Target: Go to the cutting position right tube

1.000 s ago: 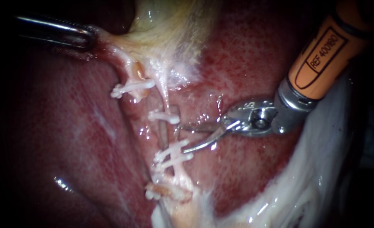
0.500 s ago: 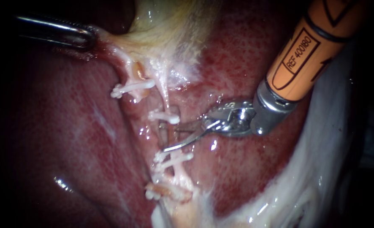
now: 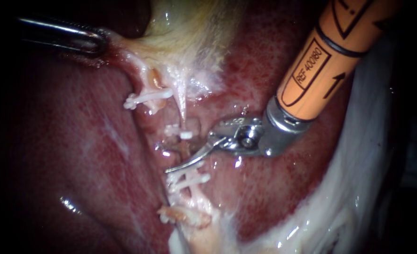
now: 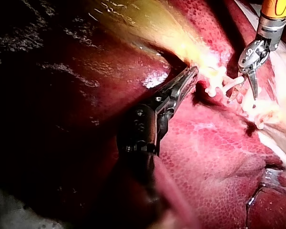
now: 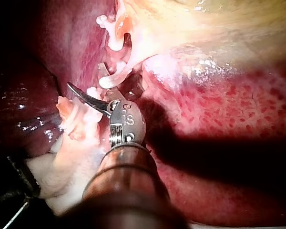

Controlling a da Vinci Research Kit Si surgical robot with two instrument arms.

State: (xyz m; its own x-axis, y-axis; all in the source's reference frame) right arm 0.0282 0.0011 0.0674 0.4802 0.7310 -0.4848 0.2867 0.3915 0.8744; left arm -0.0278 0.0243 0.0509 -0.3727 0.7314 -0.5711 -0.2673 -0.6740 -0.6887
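The right tube [image 3: 184, 146] runs down from the pale gallbladder [image 3: 189, 28], with a white clip [image 3: 185, 135] above its bare stretch and white clips [image 3: 189, 178] below. My right instrument [image 3: 180, 154], on an orange shaft, holds its curved blades open astride that bare stretch; the lower blade reaches past the tube and the upper one is partly hidden. In the right wrist view one dark blade [image 5: 86, 98] lies beside the clips. My left instrument [image 3: 93, 42] is shut on gallbladder tissue at the upper left, as the left wrist view [image 4: 188, 78] also shows.
Dark red liver [image 3: 76, 141] surrounds the tubes. A second tube to the left carries a white clip [image 3: 147, 96], and a clipped stub [image 3: 180, 214] lies lower down. Glistening white tissue [image 3: 340, 207] fills the lower right.
My right instrument has slid left, and its open blades now straddle the tube between the clips. The clips near the blades have shifted slightly left. My left instrument has held still.
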